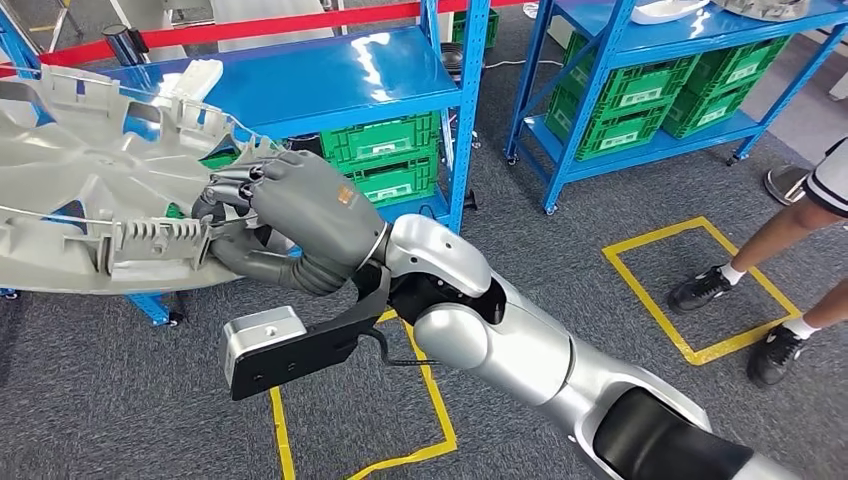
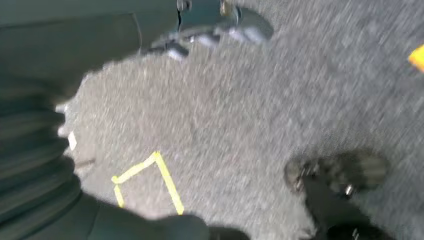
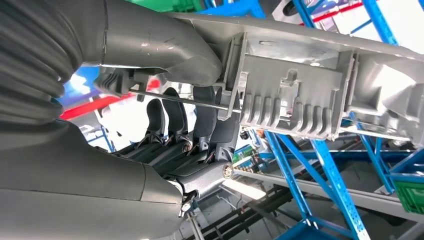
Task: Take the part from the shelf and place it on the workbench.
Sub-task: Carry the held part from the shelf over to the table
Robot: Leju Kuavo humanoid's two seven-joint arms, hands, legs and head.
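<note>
Two blue metal shelf units stand on the grey carpeted floor (image 1: 560,260), the nearer shelf (image 1: 330,80) with a glossy flat top and the farther shelf (image 1: 640,20) off to the right, both built of perforated uprights and holding green slatted plastic crates (image 1: 385,150): at least two crates are stacked in the nearer one and about four in the farther. One large part (image 1: 70,180), a pale grey moulded plastic disc like a wheel cover with cut-outs, ribs and clip tabs around its rim, fills the left of the head view, held in the air in front of the nearer shelf and clear of it. One right hand (image 1: 290,215), dark grey with a smooth shell back and a ribbed cuff, grips the part's rim: in the right wrist view the thick thumb (image 3: 165,47) presses one face while the darker fingers (image 3: 200,125) curl tight against the other, beside a ribbed clip block and a thin wire ring. The silver right arm (image 1: 540,350) reaches in from below right. Two yellow tape squares (image 1: 690,290) mark the carpet, and a red strip runs behind the nearer shelf. One person's legs (image 1: 790,240) in dark shoes stand at the right. The left wrist view is blurred, and whether the left hand is spread or closed cannot be told.
</note>
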